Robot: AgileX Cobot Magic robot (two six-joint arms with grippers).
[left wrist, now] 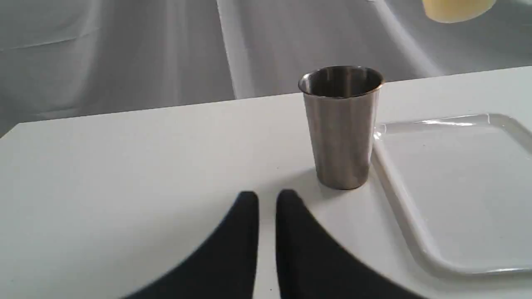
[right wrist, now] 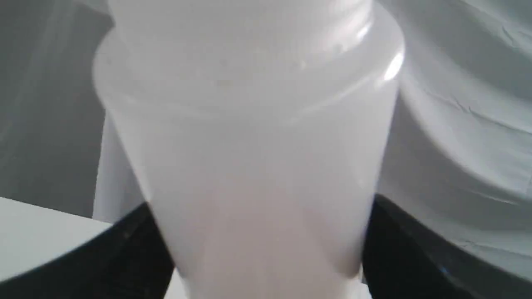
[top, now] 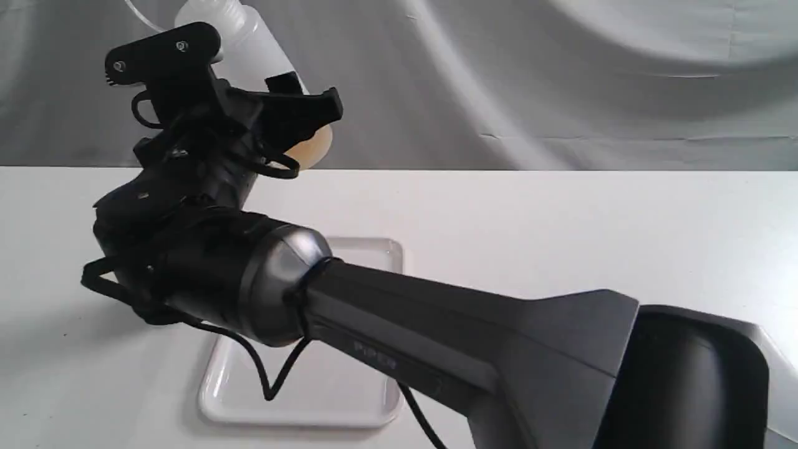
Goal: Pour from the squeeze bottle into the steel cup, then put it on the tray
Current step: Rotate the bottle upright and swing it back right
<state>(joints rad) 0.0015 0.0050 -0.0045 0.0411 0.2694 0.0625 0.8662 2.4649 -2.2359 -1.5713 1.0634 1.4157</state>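
My right gripper [top: 249, 81] is shut on the squeeze bottle [top: 255, 43], held high above the table and tilted, its top leaning left. Amber liquid sits at its base [top: 317, 146]; the nozzle is cut off by the frame's top edge. In the right wrist view the bottle [right wrist: 249, 145] fills the picture between the black fingers [right wrist: 415, 253]. The steel cup [left wrist: 341, 128] stands upright beside the tray's [left wrist: 457, 187] edge; in the exterior view the arm hides it. My left gripper [left wrist: 267, 199] is raised before the cup, shut and empty.
The white tray [top: 324, 399] lies on the white table under the right arm's forearm [top: 474, 337], which crosses the exterior view from the lower right. A grey cloth backdrop hangs behind the table. The bottle's base [left wrist: 457, 8] shows at the left wrist view's edge.
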